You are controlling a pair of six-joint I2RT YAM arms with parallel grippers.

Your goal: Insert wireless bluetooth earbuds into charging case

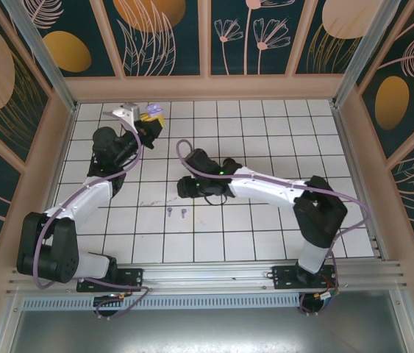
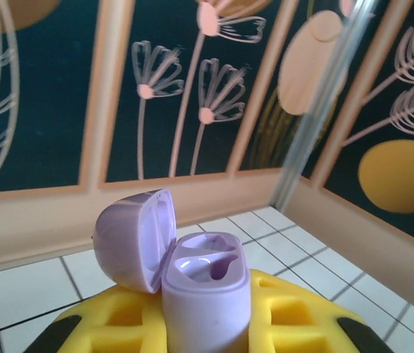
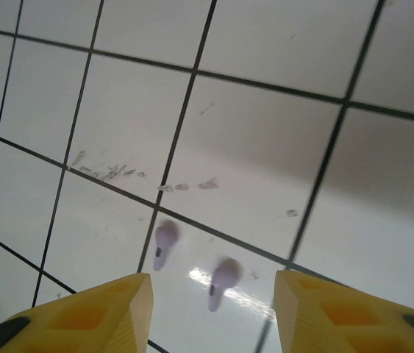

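An open purple case (image 2: 205, 290) is pinched upright by the left gripper (image 1: 152, 118) at 11 o'clock of the tiled floor (image 1: 251, 235), while two purple earbuds (image 3: 165, 245) are seen lying on tiles at 6 o'clock of the right gripper (image 3: 210, 316), jaws spread.

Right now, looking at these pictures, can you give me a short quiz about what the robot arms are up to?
1. True or false: the purple case held by the left gripper has its lid open.
2. How many earbuds lie on the table below the right gripper?
3. The right gripper is: A) shut on an earbud, B) open, C) holding a case.
Key: 1 true; 2 two; 3 B.
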